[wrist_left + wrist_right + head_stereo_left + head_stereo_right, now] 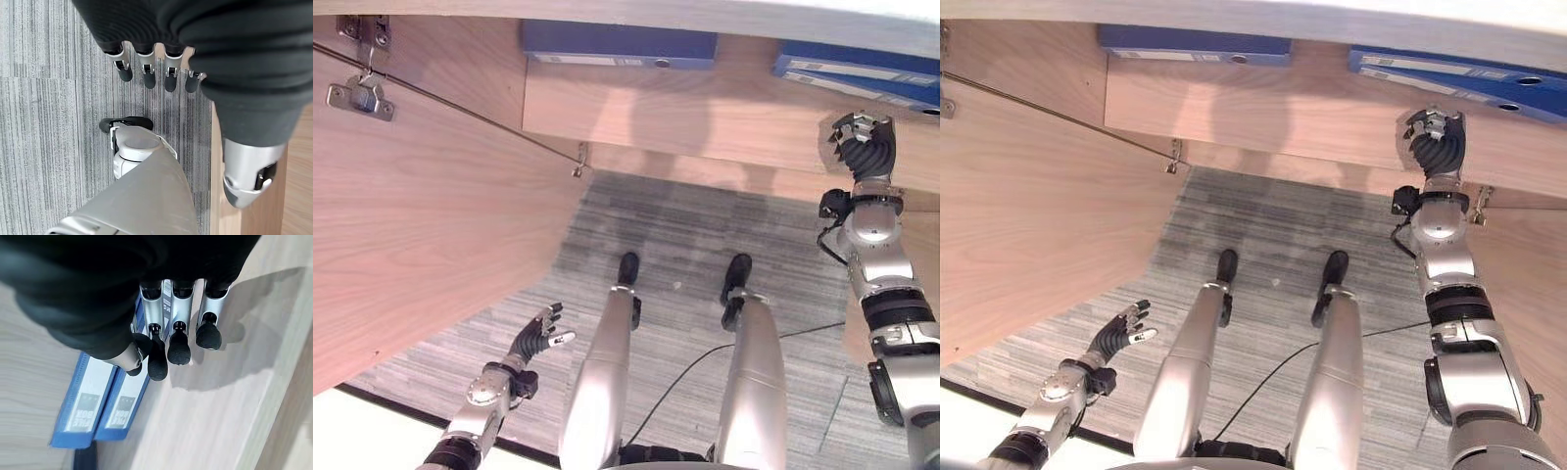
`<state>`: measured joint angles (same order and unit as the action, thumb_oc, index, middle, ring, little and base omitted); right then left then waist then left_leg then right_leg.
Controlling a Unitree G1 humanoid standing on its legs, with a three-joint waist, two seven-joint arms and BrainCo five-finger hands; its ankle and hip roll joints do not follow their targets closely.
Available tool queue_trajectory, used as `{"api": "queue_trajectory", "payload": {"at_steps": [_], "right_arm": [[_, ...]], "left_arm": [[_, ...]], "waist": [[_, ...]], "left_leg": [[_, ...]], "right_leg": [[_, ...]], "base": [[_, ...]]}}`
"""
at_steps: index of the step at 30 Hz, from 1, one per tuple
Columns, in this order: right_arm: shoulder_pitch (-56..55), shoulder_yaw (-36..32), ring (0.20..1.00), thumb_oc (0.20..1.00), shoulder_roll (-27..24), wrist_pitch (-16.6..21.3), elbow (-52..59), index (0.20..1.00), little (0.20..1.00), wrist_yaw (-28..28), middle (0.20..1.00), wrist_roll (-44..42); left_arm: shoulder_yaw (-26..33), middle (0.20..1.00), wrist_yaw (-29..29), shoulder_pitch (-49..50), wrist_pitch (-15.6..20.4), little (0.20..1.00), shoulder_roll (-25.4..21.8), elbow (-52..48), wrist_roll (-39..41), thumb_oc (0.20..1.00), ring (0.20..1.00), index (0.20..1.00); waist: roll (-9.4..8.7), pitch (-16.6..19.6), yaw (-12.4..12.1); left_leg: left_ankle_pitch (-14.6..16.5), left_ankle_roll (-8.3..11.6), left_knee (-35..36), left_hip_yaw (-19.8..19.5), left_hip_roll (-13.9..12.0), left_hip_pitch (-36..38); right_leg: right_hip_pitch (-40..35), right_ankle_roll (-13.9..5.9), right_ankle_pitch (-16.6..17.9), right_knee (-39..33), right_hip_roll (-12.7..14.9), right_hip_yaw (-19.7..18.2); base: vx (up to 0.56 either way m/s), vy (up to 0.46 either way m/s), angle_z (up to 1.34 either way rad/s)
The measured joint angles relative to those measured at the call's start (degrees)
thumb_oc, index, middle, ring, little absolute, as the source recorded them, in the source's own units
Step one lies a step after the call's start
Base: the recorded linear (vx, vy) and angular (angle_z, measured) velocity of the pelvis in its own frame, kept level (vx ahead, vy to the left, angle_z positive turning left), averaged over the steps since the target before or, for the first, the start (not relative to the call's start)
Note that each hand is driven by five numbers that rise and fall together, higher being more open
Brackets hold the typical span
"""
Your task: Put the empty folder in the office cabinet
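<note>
Two blue folders [862, 73] lie side by side on the wooden cabinet shelf [705, 113] at the right; the right wrist view shows them [98, 401] with their white spine labels. A third blue folder [617, 44] lies further left on the same shelf. My right hand [864, 147] is raised in front of the shelf just below the right pair, and its fingers [178, 333] are curled nearly shut over the bare wood with nothing held. My left hand [536, 338] hangs low over the carpet, open and empty, its fingers [146, 68] spread.
The cabinet's left door [411, 225] stands open, with a metal hinge [360, 96] near its top. Another wooden panel [1528, 264] stands at the right beside my right arm. Grey striped carpet [685, 225] lies between them.
</note>
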<state>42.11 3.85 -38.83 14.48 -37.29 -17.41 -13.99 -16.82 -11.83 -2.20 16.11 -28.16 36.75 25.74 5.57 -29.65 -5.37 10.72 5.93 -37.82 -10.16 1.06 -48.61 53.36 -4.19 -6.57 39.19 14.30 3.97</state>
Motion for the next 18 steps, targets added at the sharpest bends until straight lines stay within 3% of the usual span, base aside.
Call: {"api": "queue_trajectory", "payload": {"at_steps": [5,12,15,18], "right_arm": [[14.89,4.72,0.200,0.200,-4.49,0.05,-22.92,0.200,0.200,1.10,0.200,-4.07],[17.22,5.89,0.200,0.200,-6.01,-1.51,-26.60,0.200,0.200,3.18,0.200,-7.75],[20.37,7.61,0.200,0.200,-9.42,-3.82,-33.58,0.200,0.200,4.52,0.200,-10.27],[21.91,8.70,0.200,0.200,-10.29,-4.61,-35.37,0.200,0.200,5.23,0.200,-11.95]], "left_arm": [[-1.61,1.000,0.00,0.27,-0.11,1.000,-1.97,0.51,0.98,1.000,1.000,1.000],[-3.50,1.000,-0.22,0.26,-0.40,1.000,-2.43,1.03,1.42,1.000,1.000,1.000],[-3.53,1.000,-0.32,0.36,-0.73,1.000,-4.55,0.94,2.66,1.000,1.000,1.000],[-3.94,1.000,-0.36,0.75,-0.93,1.000,-4.54,1.27,2.67,1.000,1.000,1.000]], "waist": [[0.06,0.03,0.05],[-0.02,0.09,-0.97],[0.71,0.51,-2.90],[1.27,0.86,-3.03]], "left_leg": [[0.63,-0.12,0.39,0.00,-0.17,1.86],[0.65,-0.16,-0.84,0.16,-0.07,1.25],[0.47,-0.04,-0.81,-0.03,0.04,0.98],[0.38,0.01,-0.85,-0.02,0.28,0.86]], "right_leg": [[-1.45,-0.21,-1.14,1.28,0.23,0.28],[-1.13,0.06,-0.90,1.26,0.20,-0.02],[-0.97,-0.39,-0.93,1.07,0.24,0.01],[-0.88,-0.56,-0.80,1.13,0.45,-0.03]], "base": [[0.04,-0.005,0.01],[0.00,0.002,-0.01],[0.00,0.001,0.01],[0.00,0.000,0.01]]}}
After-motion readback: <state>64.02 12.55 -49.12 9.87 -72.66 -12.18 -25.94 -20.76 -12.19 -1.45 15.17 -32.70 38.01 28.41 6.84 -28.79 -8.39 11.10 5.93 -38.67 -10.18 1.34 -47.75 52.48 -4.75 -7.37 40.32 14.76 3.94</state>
